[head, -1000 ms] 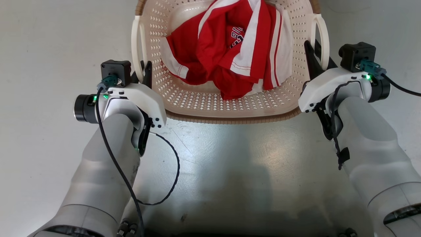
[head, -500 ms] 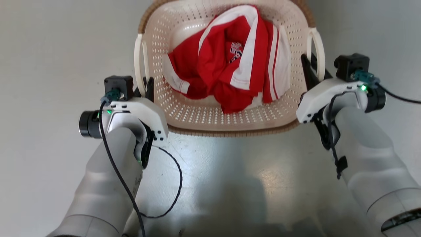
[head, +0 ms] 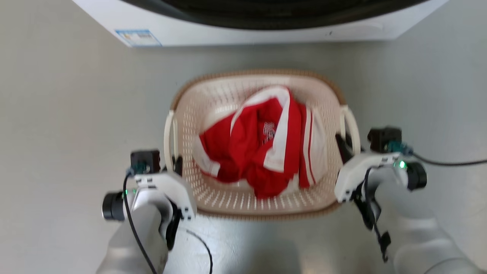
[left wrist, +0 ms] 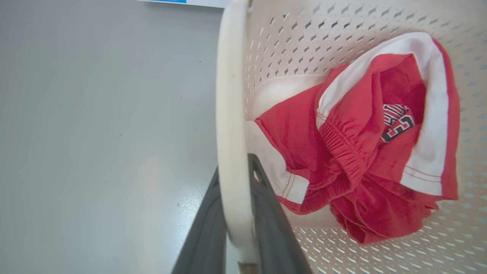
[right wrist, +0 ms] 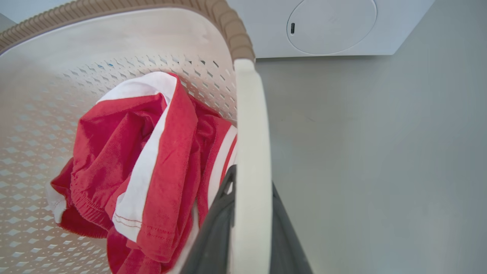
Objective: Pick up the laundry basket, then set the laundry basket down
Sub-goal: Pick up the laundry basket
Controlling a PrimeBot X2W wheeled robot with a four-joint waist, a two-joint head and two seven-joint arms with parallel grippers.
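Note:
The cream perforated laundry basket point(head: 228, 95) with a brown rim is in the middle of the head view, on or just above the grey floor; I cannot tell which. A red and white garment point(head: 266, 152) lies inside it. My left gripper point(head: 173, 163) is shut on the basket's left loop handle point(head: 169, 133). In the left wrist view that handle point(left wrist: 230, 114) runs between my two dark fingers point(left wrist: 207, 236). My right gripper point(head: 344, 142) is shut on the right handle point(head: 350, 125), and the right wrist view shows that handle point(right wrist: 249, 125) clamped between its fingers point(right wrist: 213, 236).
A white washing machine point(head: 266, 26) stands just beyond the basket, its lower front panel point(right wrist: 331, 26) close to the basket's far rim. Bare grey floor point(head: 68, 114) lies to the left and right of the basket.
The head camera has moved: the basket and both grippers now sit lower and smaller in the view, and the washing machine has come in at the top. Both grippers keep their hold on the handles.

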